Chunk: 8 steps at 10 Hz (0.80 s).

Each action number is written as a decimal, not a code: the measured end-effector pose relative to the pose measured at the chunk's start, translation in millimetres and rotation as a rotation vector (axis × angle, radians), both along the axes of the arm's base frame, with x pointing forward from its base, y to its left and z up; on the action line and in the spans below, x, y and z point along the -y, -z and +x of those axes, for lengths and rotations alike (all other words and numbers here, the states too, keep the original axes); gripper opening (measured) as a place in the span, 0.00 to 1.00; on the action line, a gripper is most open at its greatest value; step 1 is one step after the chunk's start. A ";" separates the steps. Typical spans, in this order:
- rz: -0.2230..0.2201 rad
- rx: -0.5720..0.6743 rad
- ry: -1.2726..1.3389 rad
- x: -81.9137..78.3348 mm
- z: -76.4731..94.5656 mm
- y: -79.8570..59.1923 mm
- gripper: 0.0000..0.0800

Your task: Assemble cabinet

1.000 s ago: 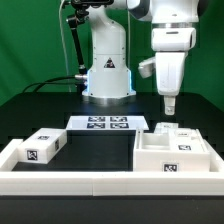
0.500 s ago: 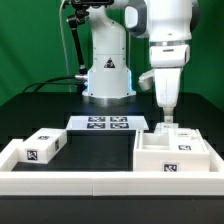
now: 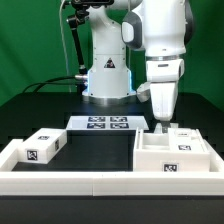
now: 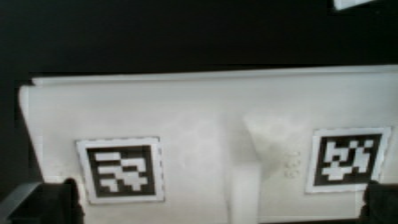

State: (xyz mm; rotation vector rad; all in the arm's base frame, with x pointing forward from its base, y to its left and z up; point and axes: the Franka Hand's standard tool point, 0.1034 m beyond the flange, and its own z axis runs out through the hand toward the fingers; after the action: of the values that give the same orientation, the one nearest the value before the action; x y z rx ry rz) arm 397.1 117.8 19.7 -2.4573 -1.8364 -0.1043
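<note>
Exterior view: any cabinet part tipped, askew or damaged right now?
Nothing stands out. The block on the exterior view's left and the box-shaped part sit flat and whole, the marker board lies square, and the gripper hangs behind the box-shaped part.

**Exterior view.** The camera stood before the black table point(image 3: 98, 150), slightly above its surface. It faced the robot base point(image 3: 107, 75) at the back, from far enough to take in the marker board point(image 3: 105, 123) and parts of the cabinet point(image 3: 175, 152) on either side.

**Wrist view.** The camera looked down at close range, and one tagged part of the cabinet point(image 4: 214, 110) filled most of the frame.

Both views apparently shared the parts beneath the gripper point(image 3: 163, 123), at the exterior view's right.
</note>
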 end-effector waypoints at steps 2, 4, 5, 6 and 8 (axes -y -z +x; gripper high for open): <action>0.000 -0.001 0.005 2.2 0.2 0.6 0.69; 0.000 -0.014 0.008 6.0 -2.5 6.1 0.39; 0.000 -0.020 0.012 7.7 -3.9 8.9 0.39; -0.001 -0.024 0.014 8.4 -5.1 10.6 0.22; 0.000 -0.019 0.014 7.9 -3.5 9.0 0.08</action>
State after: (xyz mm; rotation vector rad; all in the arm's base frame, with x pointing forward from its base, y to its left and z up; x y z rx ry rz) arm 393.6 109.9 10.7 -2.4631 -1.8115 -0.0811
